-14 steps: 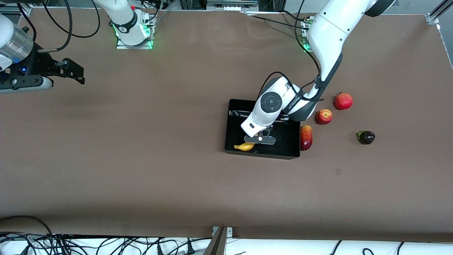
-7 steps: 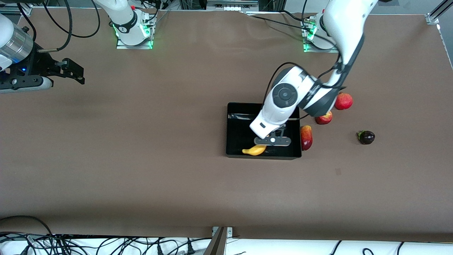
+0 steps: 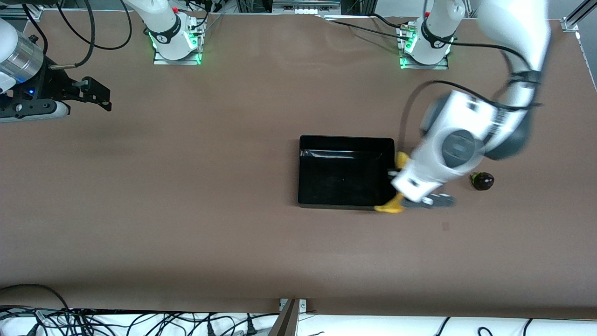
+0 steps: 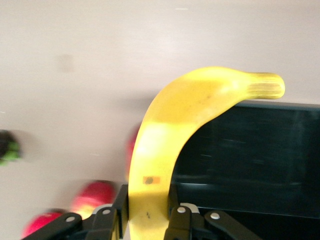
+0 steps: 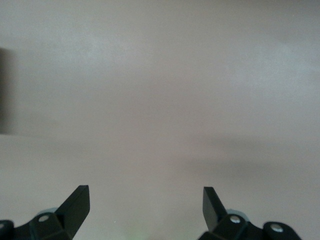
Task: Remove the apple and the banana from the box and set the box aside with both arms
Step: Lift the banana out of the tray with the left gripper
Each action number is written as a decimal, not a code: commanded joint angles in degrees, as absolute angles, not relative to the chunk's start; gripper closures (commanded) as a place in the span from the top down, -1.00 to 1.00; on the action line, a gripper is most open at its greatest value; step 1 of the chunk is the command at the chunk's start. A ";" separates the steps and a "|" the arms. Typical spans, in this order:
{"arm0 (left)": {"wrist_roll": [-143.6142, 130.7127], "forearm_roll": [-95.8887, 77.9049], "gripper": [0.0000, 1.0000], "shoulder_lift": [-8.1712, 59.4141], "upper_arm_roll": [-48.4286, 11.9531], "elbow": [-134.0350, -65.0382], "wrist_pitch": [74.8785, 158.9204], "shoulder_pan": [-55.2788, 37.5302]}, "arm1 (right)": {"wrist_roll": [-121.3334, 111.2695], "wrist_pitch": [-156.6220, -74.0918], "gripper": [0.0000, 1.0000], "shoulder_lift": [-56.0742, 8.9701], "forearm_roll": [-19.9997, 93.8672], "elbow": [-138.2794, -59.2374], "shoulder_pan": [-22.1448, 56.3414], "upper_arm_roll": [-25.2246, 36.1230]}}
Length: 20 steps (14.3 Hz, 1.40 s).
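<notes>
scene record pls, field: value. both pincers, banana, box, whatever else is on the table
left pincer: shut on banana, in the air over the box's corner toward the left arm's end
right pincer: open, waiting over bare table at the right arm's end
box: black, nothing visible inside
dark round fruit: on table, toward the left arm's end from the box

Two white jointed arms on metal base plates lit green. The left arm (image 3: 466, 140) has a grey round joint cap, dark grey elbow band and looping black cable. The right arm (image 3: 23, 60) shows a silver wrist ring, blue light and black bracket.
</notes>
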<state>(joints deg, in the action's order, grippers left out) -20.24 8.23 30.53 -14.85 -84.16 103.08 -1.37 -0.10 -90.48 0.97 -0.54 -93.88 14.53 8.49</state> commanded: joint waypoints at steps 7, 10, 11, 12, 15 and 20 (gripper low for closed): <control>4.73 11.67 -0.83 34.81 -15.56 -100.69 119.41 15.19 | -0.53 -90.09 1.00 0.79 -1.41 -93.16 14.06 8.17; 8.00 12.57 0.82 34.89 -15.56 -105.64 128.40 17.14 | -0.61 -90.09 1.00 0.79 -1.41 -93.16 14.06 8.17; 8.00 12.57 1.00 34.63 -15.73 -105.38 128.23 17.14 | -0.62 -90.09 1.00 0.79 -1.41 -93.08 14.06 8.17; 7.48 12.57 1.00 33.58 -16.08 -105.21 127.62 17.05 | -0.62 -90.09 1.00 0.79 -1.41 -93.16 14.06 8.17; 6.77 11.35 1.00 29.20 -17.22 -101.80 121.50 16.17 | -0.70 -90.09 1.00 0.70 -1.41 -93.08 14.06 8.17; 2.65 10.64 1.00 27.16 -22.14 -81.95 93.56 16.00 | -0.09 -90.18 1.00 0.70 -0.97 -92.99 14.41 7.91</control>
<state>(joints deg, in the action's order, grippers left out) 4.17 11.15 26.54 -21.32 -89.20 101.69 16.14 -0.11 -90.48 0.95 -0.55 -93.87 14.50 8.47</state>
